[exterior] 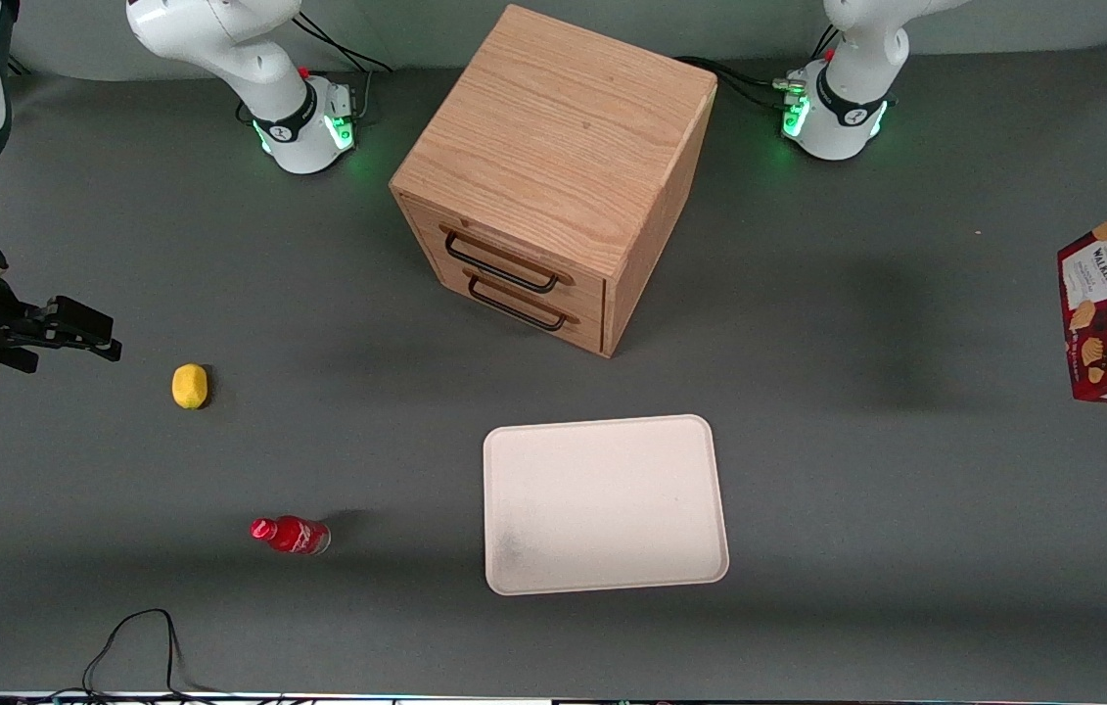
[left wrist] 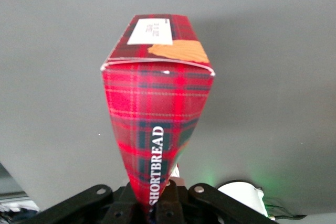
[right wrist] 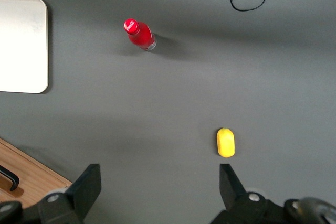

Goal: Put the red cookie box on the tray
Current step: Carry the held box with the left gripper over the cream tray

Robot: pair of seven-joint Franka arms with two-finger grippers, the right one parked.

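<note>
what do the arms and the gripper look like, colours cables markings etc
Both arms are glossy white with rounded shells, a black band near each base and green lights glowing there; black cables run off from the bases. The gripper holding the red cookie box is black, with angular black fingers fixed by silver screws.
</note>
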